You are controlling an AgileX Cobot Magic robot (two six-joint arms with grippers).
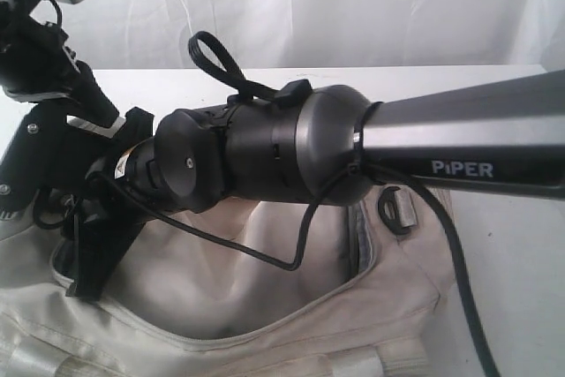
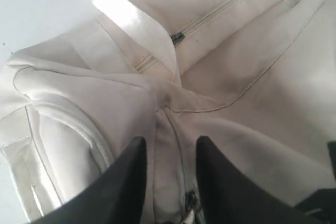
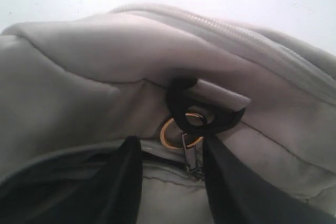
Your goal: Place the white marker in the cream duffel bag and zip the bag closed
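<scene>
As your left jaws straddled a fold of the cream duffel bag (image 2: 252, 77), grip unclear, your right jaws stood parted around its zip pull (image 3: 192, 157).

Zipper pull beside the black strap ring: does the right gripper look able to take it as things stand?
Probably yes. In the right wrist view the zipper pull hangs between the open fingers of the right gripper, next to the black strap ring of the cream duffel bag; nothing blocks it.
</scene>
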